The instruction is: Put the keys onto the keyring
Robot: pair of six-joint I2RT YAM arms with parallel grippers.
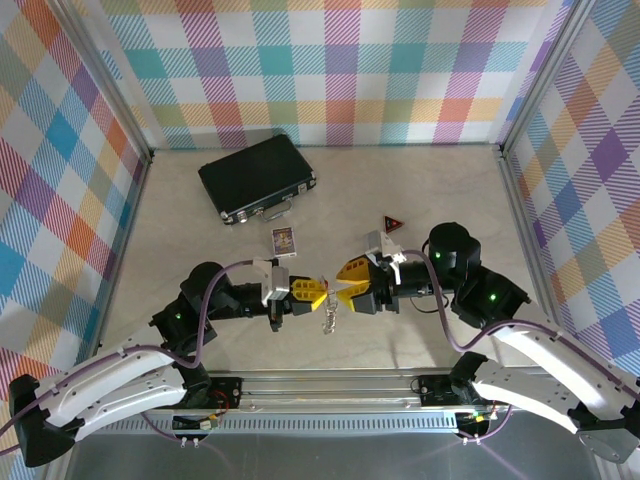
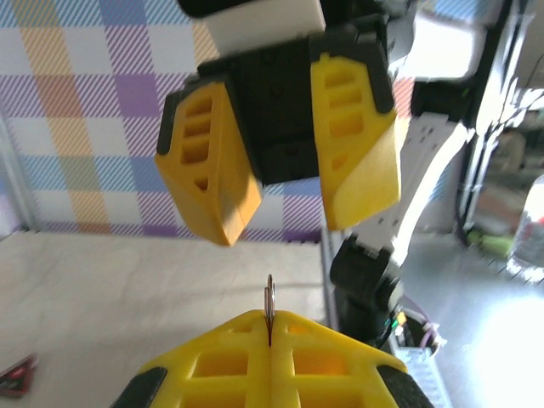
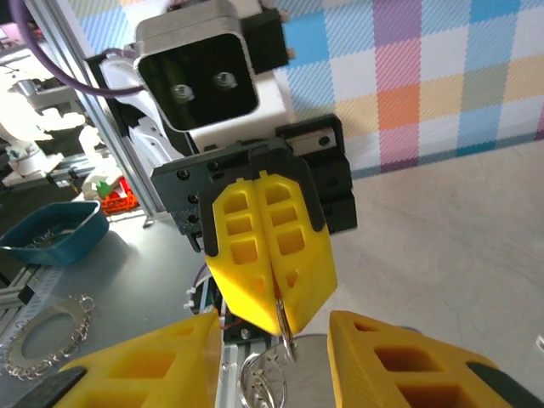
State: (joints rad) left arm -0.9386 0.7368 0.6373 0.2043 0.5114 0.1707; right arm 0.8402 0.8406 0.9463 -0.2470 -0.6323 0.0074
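My left gripper [image 1: 323,292] is shut on the keyring [image 1: 328,318], a thin silvery loop with small metal pieces dangling below the yellow fingertips. In the left wrist view the ring's edge [image 2: 269,297] sticks up from the closed left gripper [image 2: 270,327]. My right gripper [image 1: 342,285] faces it tip to tip and stands open, one finger on each side of the ring. From the right wrist view, the right gripper [image 3: 276,365] frames the ring [image 3: 285,336], which hangs from the left gripper [image 3: 285,313]. The keys are in view.
A black case [image 1: 257,178] with a metal handle lies at the back left. A small card [image 1: 284,240] and a dark red triangular piece [image 1: 393,224] lie behind the grippers. Off the table are a blue tray [image 3: 47,229] and another silvery loop [image 3: 51,336].
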